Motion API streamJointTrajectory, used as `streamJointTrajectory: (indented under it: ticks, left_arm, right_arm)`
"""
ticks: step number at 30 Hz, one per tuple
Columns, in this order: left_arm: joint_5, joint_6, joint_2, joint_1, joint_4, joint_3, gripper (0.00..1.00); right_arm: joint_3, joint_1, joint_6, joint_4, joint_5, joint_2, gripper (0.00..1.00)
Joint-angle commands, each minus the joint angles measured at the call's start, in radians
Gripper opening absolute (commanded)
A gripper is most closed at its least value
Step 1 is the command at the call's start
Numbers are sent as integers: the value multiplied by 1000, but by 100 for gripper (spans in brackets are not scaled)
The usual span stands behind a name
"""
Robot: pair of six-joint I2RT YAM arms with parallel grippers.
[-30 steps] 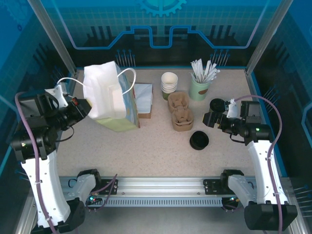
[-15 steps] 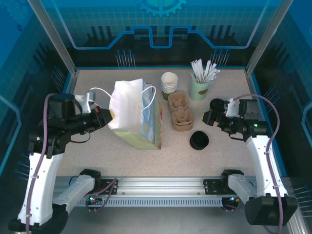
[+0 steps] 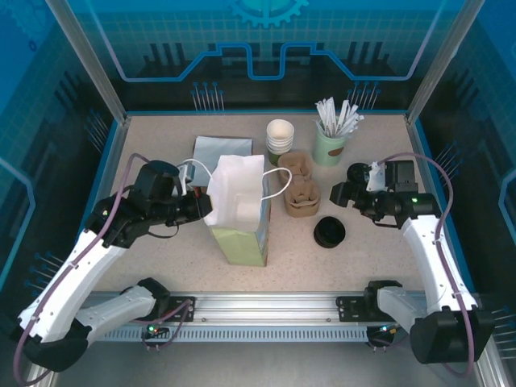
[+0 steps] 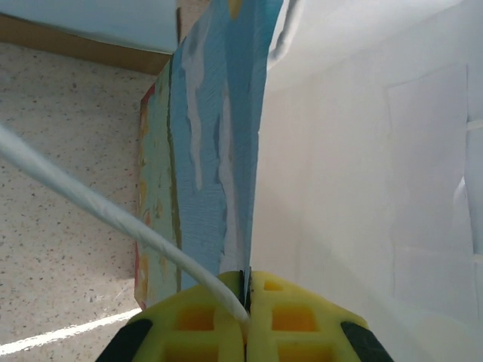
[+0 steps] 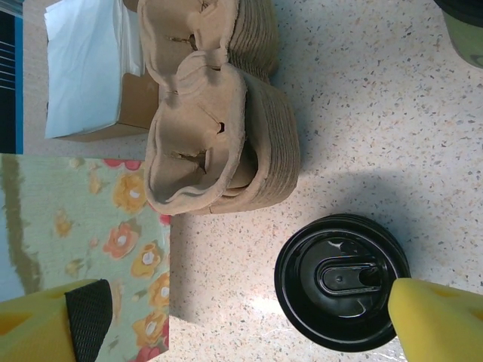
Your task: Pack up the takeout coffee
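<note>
Since half a second ago the paper bag has travelled right and a little nearer. It now stands upright just left of the brown pulp carriers, and a pale blue flat stack shows on the surface behind it. The left arm has reached further right with it. The right arm has barely shifted.

The left claw is pinched tight on the bag's near-left top edge. In the left wrist view its yellow fingers meet on the thin wall, with a white handle cord crossing beside them. The bag's mouth faces up, showing a white inside.

The right claw is spread wide and holds nothing, above the black lid and the bag's flowered side.

A stack of paper cups stands at the far centre, just beyond the carriers. To its right, the mint-green cup holds white-wrapped sticks.
</note>
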Motion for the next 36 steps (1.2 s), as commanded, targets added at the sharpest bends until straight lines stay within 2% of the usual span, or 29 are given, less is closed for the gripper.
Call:
streamJointTrajectory:
  ticks: [1, 6, 8, 10, 14, 17, 23, 28, 36]
  left_arm:
    - [-80, -90, -5, -16, 69, -44, 0]
    - [-107, -137, -5, -30, 108, -91, 0]
    - [-112, -140, -1, -33, 112, -93, 4]
    - [-112, -139, 7, -35, 112, -93, 12]
    - [-108, -117, 14, -35, 101, -78, 37]
    - [-121, -91, 2, -36, 74, -50, 47]
    - [-177, -46, -43, -36, 9, -10, 70]
    - [-239, -21, -85, -36, -20, -1, 77]
    - [-264, -17, -101, -36, -43, 12, 78]
  right_arm:
    - [1, 25, 19, 25, 20, 15, 96]
    - [5, 50, 26, 35, 45, 48, 96]
    - [10, 66, 28, 41, 56, 72, 95]
    - [20, 83, 31, 49, 68, 103, 94]
    - [51, 113, 52, 67, 82, 186, 90]
    - [73, 136, 82, 96, 81, 243, 88]
    - [139, 183, 101, 115, 100, 353, 78]
    - [188, 188, 104, 120, 94, 440, 68]
    - [240, 192, 99, 122, 71, 537, 52]
